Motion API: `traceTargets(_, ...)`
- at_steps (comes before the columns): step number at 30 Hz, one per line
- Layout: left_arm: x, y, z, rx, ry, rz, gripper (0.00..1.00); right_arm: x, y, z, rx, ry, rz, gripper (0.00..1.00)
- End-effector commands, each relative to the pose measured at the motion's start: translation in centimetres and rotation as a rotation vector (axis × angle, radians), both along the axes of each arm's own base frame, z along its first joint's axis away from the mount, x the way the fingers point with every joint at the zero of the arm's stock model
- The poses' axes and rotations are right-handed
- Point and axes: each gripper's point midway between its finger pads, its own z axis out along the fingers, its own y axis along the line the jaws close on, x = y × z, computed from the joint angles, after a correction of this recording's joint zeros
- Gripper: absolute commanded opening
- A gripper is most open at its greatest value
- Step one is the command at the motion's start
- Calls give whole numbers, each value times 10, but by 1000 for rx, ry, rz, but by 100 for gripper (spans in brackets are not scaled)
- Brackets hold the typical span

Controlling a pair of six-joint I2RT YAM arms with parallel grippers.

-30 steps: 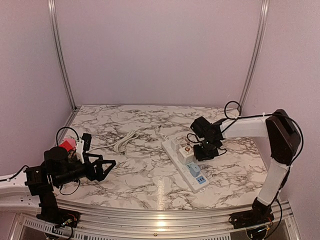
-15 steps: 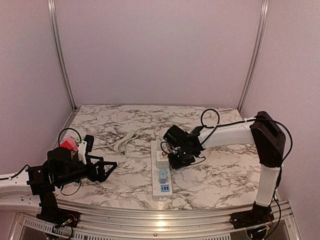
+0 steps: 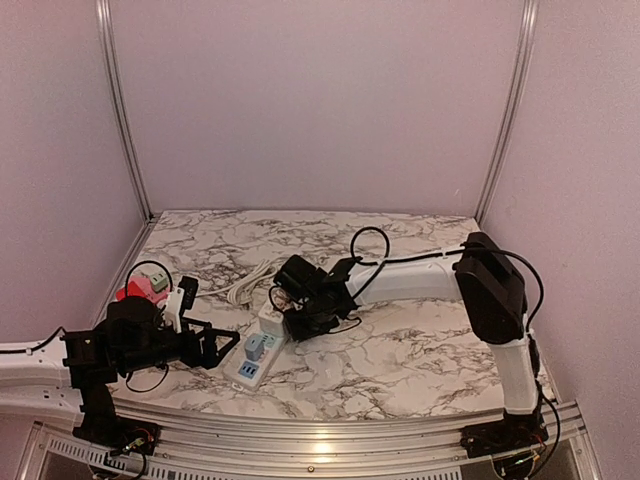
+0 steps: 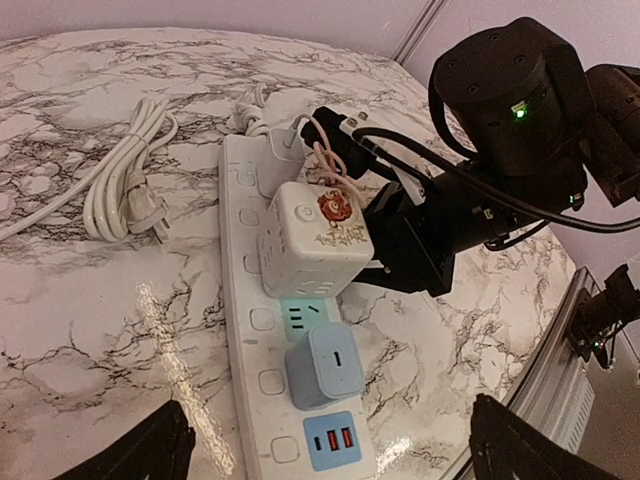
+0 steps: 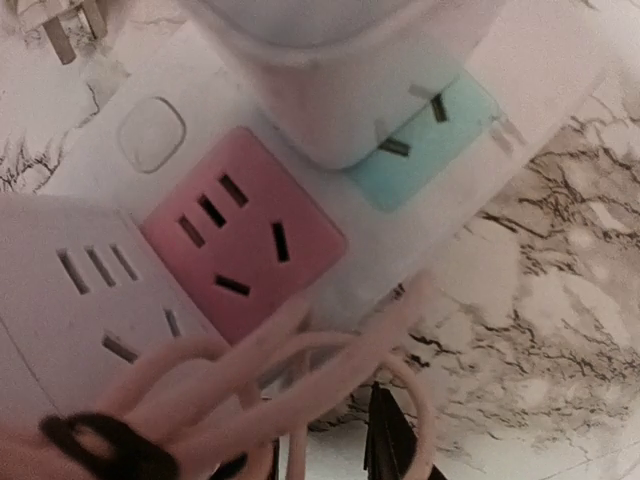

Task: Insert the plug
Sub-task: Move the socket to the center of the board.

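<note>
The white power strip (image 3: pixel 262 335) (image 4: pixel 245 330) lies slanted at the table's front left. It carries a white cube adapter (image 4: pixel 312 240) and a blue charger (image 4: pixel 322 365). Its pink socket (image 5: pixel 240 235) and teal socket (image 5: pixel 440 135) stand bare. A loose plug (image 4: pixel 150 215) (image 5: pixel 70 30) lies on the marble at the end of a coiled white cable (image 3: pixel 248 282), left of the strip. My right gripper (image 3: pixel 300 322) (image 5: pixel 327 450) is shut against the strip's right edge, pink cord looping over its fingers. Wide open, my left gripper (image 3: pixel 222 345) (image 4: pixel 335 445) faces the strip's near end and holds nothing.
A red and green object (image 3: pixel 135 290) sits at the far left behind my left arm. The metal rail (image 3: pixel 330 440) runs along the near edge of the marble table (image 3: pixel 420 350). Purple walls close the back and sides.
My right arm has swept left across the table, taking the power strip with it. The strip has turned and now lies in front of my left gripper, which stayed open.
</note>
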Motion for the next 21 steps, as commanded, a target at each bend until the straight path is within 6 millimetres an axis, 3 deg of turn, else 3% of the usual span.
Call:
traceTargets(1,3,-6,13,-38,-13,-5,99,-6,36,11,42,-10,40,25)
traceTargets(3,2,-7,11,-27,-12,-13,99,-11,34,19,41,-12,30,25)
traceTargets(6,5,-8,4,19,-10,-12,99,-17,12,41,48,-29,-18,25)
traceTargets(13,21,-26,-5,142,-23,-28,99,-34,-58,109,141,-128,-151,25)
traceTargets(21,45,-50,-21,274,-33,-32,99,-56,-131,147,203,-193,-289,26)
